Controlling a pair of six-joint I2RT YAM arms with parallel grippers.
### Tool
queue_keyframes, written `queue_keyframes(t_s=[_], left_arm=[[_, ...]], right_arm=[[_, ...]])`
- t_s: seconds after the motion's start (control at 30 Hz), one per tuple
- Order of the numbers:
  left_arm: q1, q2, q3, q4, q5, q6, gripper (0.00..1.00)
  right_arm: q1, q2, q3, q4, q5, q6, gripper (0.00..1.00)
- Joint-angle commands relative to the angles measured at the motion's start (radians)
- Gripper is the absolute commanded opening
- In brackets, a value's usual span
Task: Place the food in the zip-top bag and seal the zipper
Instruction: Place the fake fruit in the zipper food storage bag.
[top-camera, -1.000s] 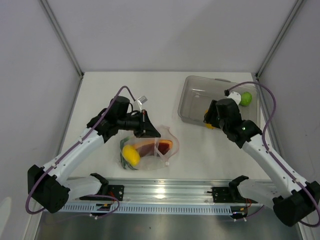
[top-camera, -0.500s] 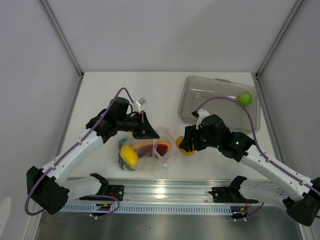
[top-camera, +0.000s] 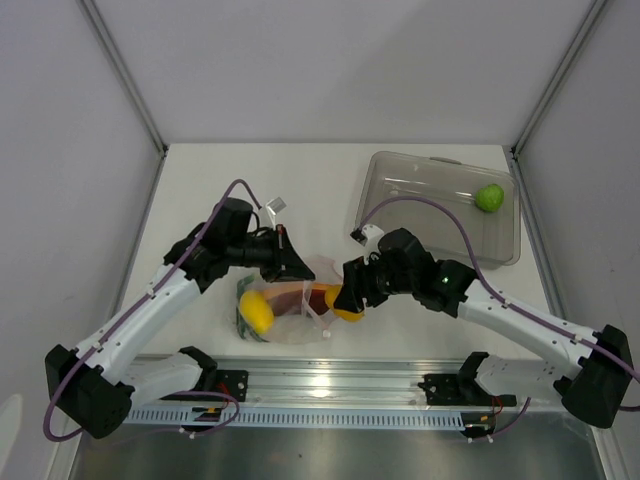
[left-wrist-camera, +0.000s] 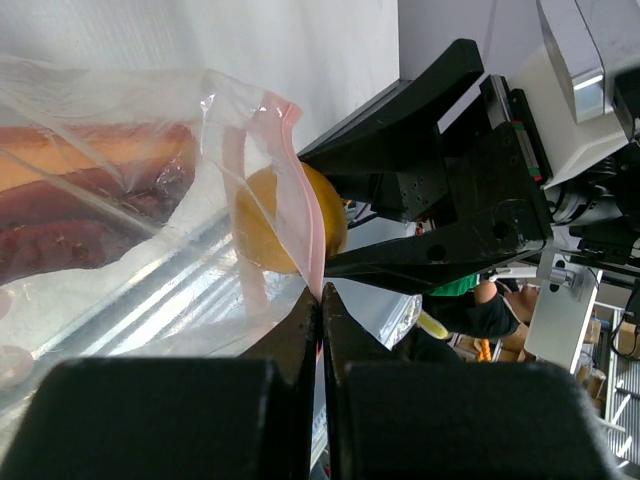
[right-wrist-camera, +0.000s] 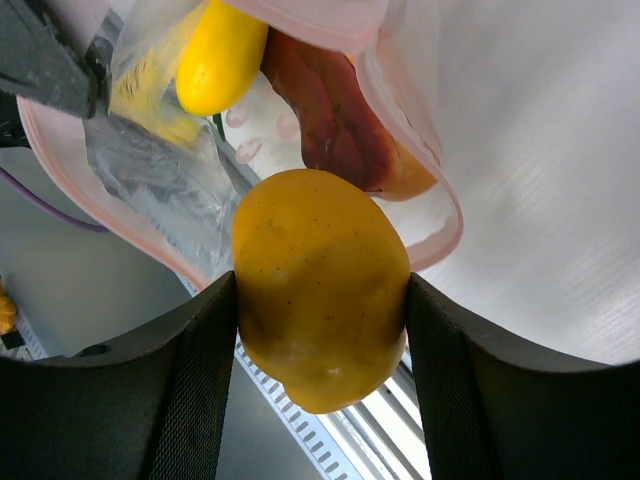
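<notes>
- Right gripper (right-wrist-camera: 320, 340) clamps the lemon (right-wrist-camera: 318, 260) at the zip-top bag (top-camera: 298, 325) mouth, so we can drop it in.
- Left gripper (left-wrist-camera: 320, 308) pinches the zipper (left-wrist-camera: 305, 215), lifting the mouth open.
- Lime (top-camera: 489, 197) lies apart in the tray (top-camera: 420, 205).

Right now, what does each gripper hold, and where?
The left gripper pinches the zip-top bag at its pink zipper; the right gripper clamps a yellow lemon across its sides.

Top camera looks down; both wrist cameras crowd the zip-top bag (top-camera: 300, 325).
</notes>
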Motion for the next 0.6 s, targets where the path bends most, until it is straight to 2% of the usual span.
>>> queue_keyframes(t_s=[0.0,0.4,0.5,0.53,0.57], left_arm=[[-0.005,-0.037,-0.002,-0.001,-0.002,-0.009,0.01],[-0.005,-0.055,0.011,0.001,0.017,-0.02,0.01],[-0.005,-0.058,0.011,0.004,0.021,-0.025,0.01],[-0.005,-0.06,0.011,0.003,0.021,-0.025,0.01],[-0.005,-0.06,0.011,0.001,0.022,-0.023,0.01]], right_arm=[[0.009,0.043,0.043,0.123,-0.027,0.001,0.0],[0.058,0.156,0.057,0.278,0.02,0.055,0.0],[0.066,0.178,0.057,0.303,0.055,0.075,0.09],[0.07,0.193,0.06,0.307,0.071,0.082,0.25],[0.072,0.199,0.065,0.301,0.075,0.086,0.37]])
